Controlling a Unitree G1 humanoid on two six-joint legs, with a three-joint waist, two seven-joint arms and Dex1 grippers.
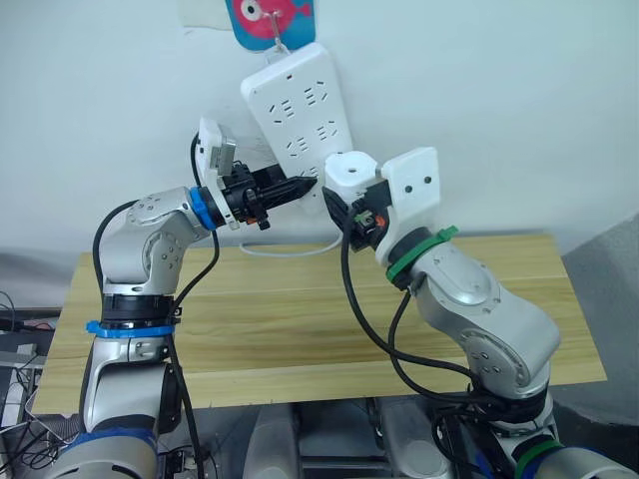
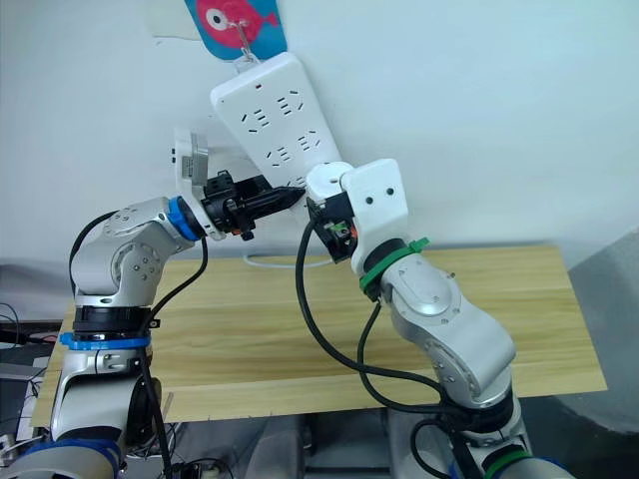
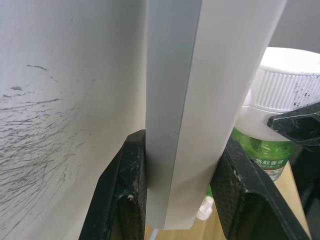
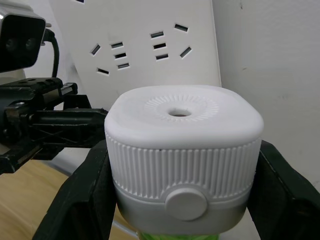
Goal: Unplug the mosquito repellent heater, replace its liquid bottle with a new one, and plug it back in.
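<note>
My left gripper (image 1: 300,187) is clenched on the lower edge of the power strip (image 1: 300,110), which hangs tilted on the wall from a hook by a fish-shaped sticker (image 1: 272,18). In the left wrist view my two black fingers (image 3: 122,195) pinch the strip's thin side between them, so I am steadying it rather than merely touching it. The strip's long axis runs up and away from that gripper, slanting toward the hook.

Just beyond my left fingertips, on the side toward my other arm, sits the mosquito repellent heater (image 1: 348,170). My right gripper (image 4: 180,195) is grasping it: the black fingers (image 4: 82,195) press against both flanks of its ribbed white body, round hole facing up, with the green liquid bottle (image 3: 265,155) hanging beneath it. The heater stands roughly upright, held against or just in front of the strip's lower socket face; I cannot tell whether its pins are seated in a socket or already free.

The relation that counts is this: the strip's face lies directly behind the heater as seen from my right gripper, so the next move, I judge, runs straight along the pins, square to that tilted face, while my left gripper braces the strip. The wooden tabletop (image 1: 300,329) lies below both grippers.
</note>
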